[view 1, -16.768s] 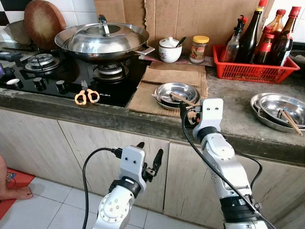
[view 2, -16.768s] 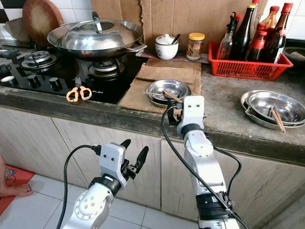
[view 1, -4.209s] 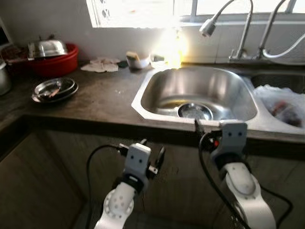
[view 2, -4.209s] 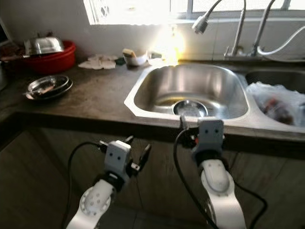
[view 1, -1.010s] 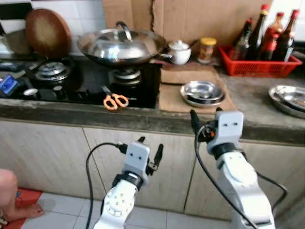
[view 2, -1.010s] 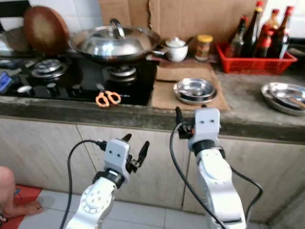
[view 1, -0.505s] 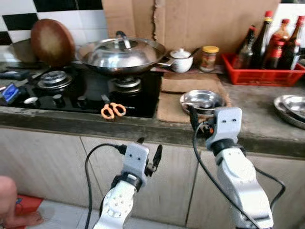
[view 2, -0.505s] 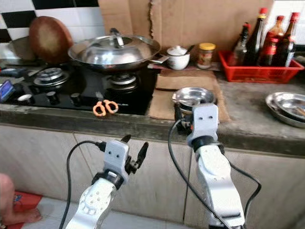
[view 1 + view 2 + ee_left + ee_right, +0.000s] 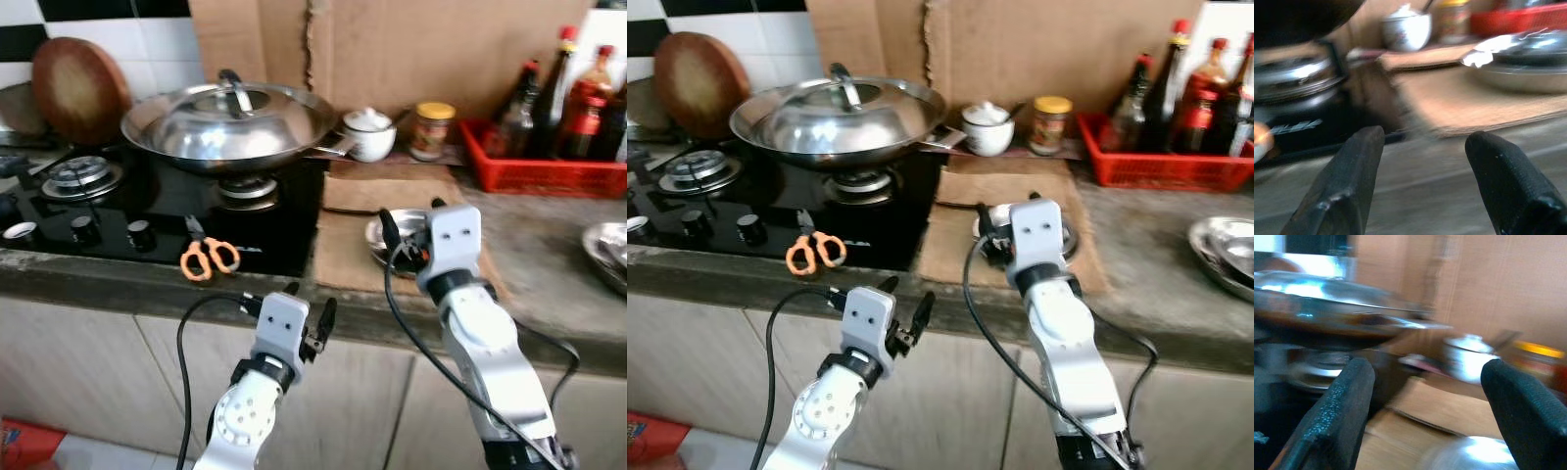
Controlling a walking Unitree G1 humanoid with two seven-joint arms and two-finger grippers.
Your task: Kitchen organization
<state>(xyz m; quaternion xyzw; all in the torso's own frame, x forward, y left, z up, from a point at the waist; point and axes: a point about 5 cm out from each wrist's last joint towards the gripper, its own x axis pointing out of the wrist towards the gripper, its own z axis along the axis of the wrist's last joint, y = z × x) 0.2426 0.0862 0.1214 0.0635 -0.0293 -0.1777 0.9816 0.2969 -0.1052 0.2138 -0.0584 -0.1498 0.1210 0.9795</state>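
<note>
Nearby, wok [image 9: 231, 117], scissors [image 9: 208, 257], red basket [image 9: 551, 168]

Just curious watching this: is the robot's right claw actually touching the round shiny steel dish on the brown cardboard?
Apart. In the right wrist view, both black fingers are open on empty air, with the steel dish lying beyond them.

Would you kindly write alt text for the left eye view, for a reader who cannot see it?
The right gripper hovers open over a steel plate on cardboard on a kitchen counter. The left gripper is open, low before the counter. Behind, a lidded wok sits on the stove, orange scissors near the front.
</note>
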